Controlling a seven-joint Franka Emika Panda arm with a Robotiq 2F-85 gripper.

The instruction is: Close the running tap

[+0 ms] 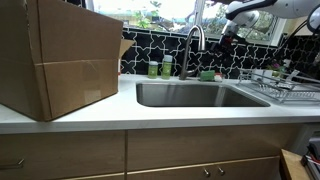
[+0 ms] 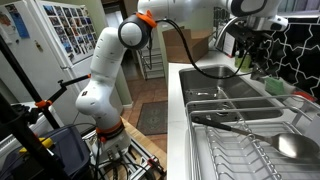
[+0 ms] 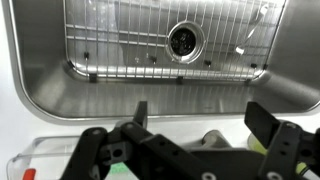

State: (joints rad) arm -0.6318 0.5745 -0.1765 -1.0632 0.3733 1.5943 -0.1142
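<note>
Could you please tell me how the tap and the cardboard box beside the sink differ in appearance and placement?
The tap is slim, steel and arched at the top; the cardboard box is broad, brown and flat-sided. The tap stands behind the sink against the tiled wall; the cardboard box sits to one side, nearer the front edge of the counter. Both stand upright on that white counter.

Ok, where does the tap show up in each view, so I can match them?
Exterior view: the tap stands just right of centre near the top, behind the sink.
Exterior view: the tap shows at the upper right, partly behind the gripper; the sink lies right of centre.
Wrist view: part of the tap shows low between the gripper fingers; the sink fills the upper part.
Shared landmark: the sink.
</note>
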